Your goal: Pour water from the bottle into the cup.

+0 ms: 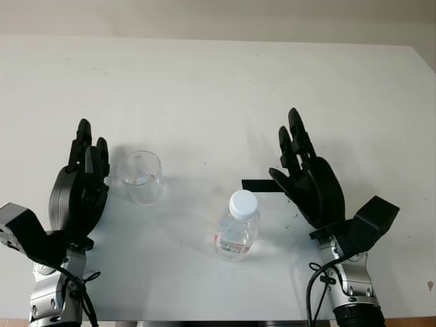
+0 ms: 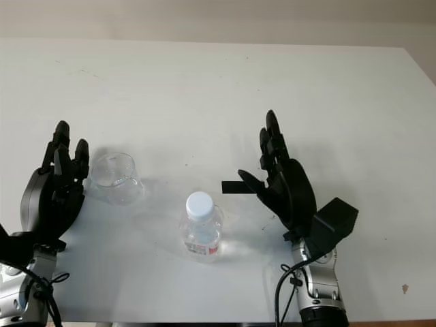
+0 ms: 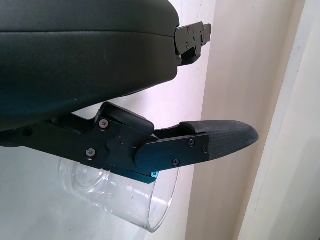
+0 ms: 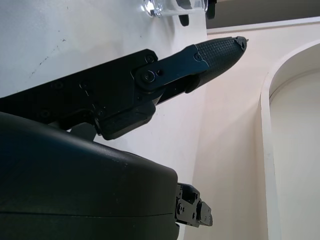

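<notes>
A small clear water bottle [image 1: 237,230] with a white cap stands upright on the white table [image 1: 218,95], near the front centre. A clear glass cup [image 1: 141,178] stands upright to its left. My left hand [image 1: 83,178] is open just left of the cup, a small gap between them; the cup [image 3: 125,197] lies close by its thumb in the left wrist view. My right hand [image 1: 298,165] is open to the right of the bottle, not touching it. The cup [image 4: 172,7] is far off in the right wrist view.
The table's far edge meets a pale wall [image 1: 218,17]. The table's right edge [image 1: 424,58] runs along the far right. A few faint dark marks dot the tabletop.
</notes>
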Motion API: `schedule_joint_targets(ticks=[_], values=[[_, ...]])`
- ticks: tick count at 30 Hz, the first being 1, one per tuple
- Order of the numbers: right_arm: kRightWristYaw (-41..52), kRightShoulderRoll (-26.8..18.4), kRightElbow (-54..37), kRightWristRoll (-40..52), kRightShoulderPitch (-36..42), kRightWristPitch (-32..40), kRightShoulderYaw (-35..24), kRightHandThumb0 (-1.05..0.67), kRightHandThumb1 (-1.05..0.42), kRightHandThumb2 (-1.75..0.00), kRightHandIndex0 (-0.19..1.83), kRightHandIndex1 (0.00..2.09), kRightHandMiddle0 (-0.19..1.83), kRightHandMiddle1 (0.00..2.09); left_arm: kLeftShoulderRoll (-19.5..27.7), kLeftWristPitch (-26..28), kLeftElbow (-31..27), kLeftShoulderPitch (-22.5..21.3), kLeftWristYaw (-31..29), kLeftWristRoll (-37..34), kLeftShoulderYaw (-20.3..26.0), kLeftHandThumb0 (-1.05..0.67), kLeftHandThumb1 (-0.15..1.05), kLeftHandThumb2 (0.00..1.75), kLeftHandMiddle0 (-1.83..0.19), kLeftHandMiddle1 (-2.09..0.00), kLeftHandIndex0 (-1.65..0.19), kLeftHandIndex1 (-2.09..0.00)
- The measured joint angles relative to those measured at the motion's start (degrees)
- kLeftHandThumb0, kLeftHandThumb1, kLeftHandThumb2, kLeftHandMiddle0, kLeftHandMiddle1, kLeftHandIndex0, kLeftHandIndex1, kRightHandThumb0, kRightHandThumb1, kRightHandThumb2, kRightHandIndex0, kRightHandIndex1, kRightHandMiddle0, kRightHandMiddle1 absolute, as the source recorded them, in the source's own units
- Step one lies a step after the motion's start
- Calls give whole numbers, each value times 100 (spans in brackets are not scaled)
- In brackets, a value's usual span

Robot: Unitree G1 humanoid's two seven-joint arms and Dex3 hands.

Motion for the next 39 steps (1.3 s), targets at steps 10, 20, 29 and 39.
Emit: schedule_joint_targets(ticks=[10,20,29,39], values=[[289,-259,358,-122,-318,128,83,-85,-101,-6,-19,0,-19,0,0,10,19,-38,57,1,14,-79,105,57,19,-4,19,-2],[2926,-1504,273,943,-746,735,38,-99,-100,-5,-19,0,-19,0,7,-23,140,-116,61,0,70,-79,105,57,18,-5,18,-4],[4747,-1709,93,1881,-746,1022,-29,-99,-100,-5,-19,0,-19,0,39,-69,272,-222,51,4,87,-79,105,58,18,-5,18,-5],[5783,-1637,416,1938,-928,1098,194,-105,-103,-6,-19,0,-19,0,70,-76,338,-272,14,4,97,-79,105,58,19,-5,18,-5]])
